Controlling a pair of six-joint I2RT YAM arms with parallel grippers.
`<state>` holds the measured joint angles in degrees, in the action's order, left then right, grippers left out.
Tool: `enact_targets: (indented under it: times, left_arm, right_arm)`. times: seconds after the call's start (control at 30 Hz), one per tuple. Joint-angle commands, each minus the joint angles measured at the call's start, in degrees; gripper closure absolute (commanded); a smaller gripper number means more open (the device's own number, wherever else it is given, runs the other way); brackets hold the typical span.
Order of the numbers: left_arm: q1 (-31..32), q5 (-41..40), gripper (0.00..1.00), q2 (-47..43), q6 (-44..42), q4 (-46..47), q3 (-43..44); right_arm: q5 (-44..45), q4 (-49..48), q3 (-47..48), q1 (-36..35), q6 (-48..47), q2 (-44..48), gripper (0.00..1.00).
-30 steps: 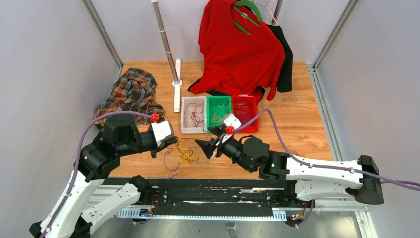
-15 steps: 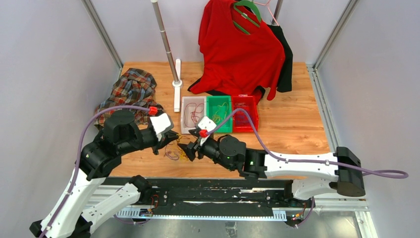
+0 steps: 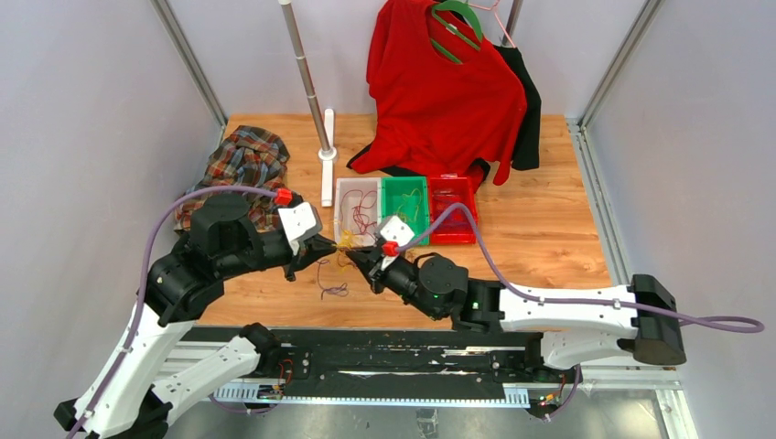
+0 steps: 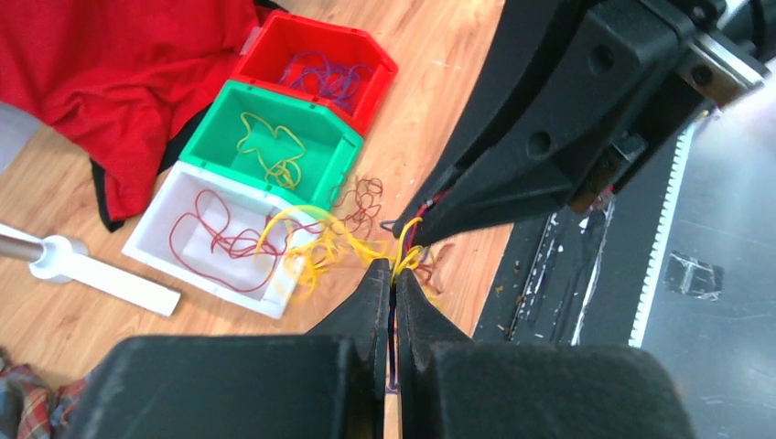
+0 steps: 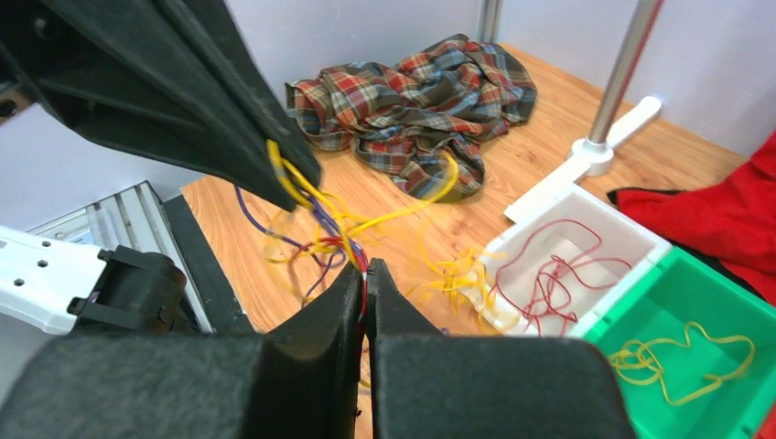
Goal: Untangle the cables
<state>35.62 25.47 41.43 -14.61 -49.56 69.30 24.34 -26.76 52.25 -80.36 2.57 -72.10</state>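
The cables (image 3: 340,247) hang as a loose clump above the tabletop (image 3: 549,229), between its middle and its near edge, a little left of centre. Both arms grip them. The left jaws are pressed together on yellow and purple strands (image 4: 316,240), with no gap showing at the tips. The right jaws are closed the same way, on dark red and yellow strands (image 5: 320,224). The two sets of tips are just beside each other, and short lengths of cable stretch between them.

Yellow loops fan out from the clump toward the white bin (image 4: 151,240). Purple loops (image 3: 331,279) trail down onto the tabletop under the jaws. A few dark red loops (image 4: 361,197) lie on the wood just in front of the green bin (image 4: 343,157).

Three bins stand touching in a row at the middle of the tabletop, just beyond the clump. The white bin on the left holds dark red cables. The green bin holds yellow ones. The red bin (image 4: 320,35) on the right holds purple ones.

A plaid shirt (image 3: 240,165) lies crumpled at the left edge. A red shirt (image 3: 439,91) hangs from a green hanger (image 3: 455,23) over the far edge. A pole (image 3: 307,78) stands on a white base left of the bins.
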Motion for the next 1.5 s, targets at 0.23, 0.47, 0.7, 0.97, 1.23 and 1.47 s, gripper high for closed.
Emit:
enact_targets:
  times: [0.23, 0.47, 0.7, 0.97, 1.23, 1.47]
  left_arm:
    - [0.16, 0.21, 0.99, -2.08, -7.34, -4.21, 2.27]
    - [0.16, -5.28, 0.99, -3.64, -14.35, -5.06, -1.82]
    - [0.16, -12.38, 1.0, -6.47, -25.32, -5.87, -6.03]
    - [0.16, -22.36, 1.0, -9.62, -41.38, -7.65, -11.01]
    - [0.16, -29.49, 0.99, -8.25, -46.89, -8.62, -12.49]
    - [0.16, -29.58, 0.99, -8.11, -45.11, -8.62, -12.38]
  right_arm:
    - [8.16, 8.45, -12.73, 5.67, 7.25, 16.19, 0.99]
    - [1.9, 15.64, -12.44, 7.42, 8.45, 19.63, 0.99]
    - [5.08, 22.27, -12.5, 8.56, 8.97, 22.55, 0.99]
    - [7.9, 29.83, -11.98, 13.21, 11.53, 27.1, 0.99]
    - [7.65, 33.8, -10.5, 16.43, 13.04, 28.67, 1.0]
    - [1.8, 31.43, -10.77, 16.82, 14.28, 20.24, 0.58]
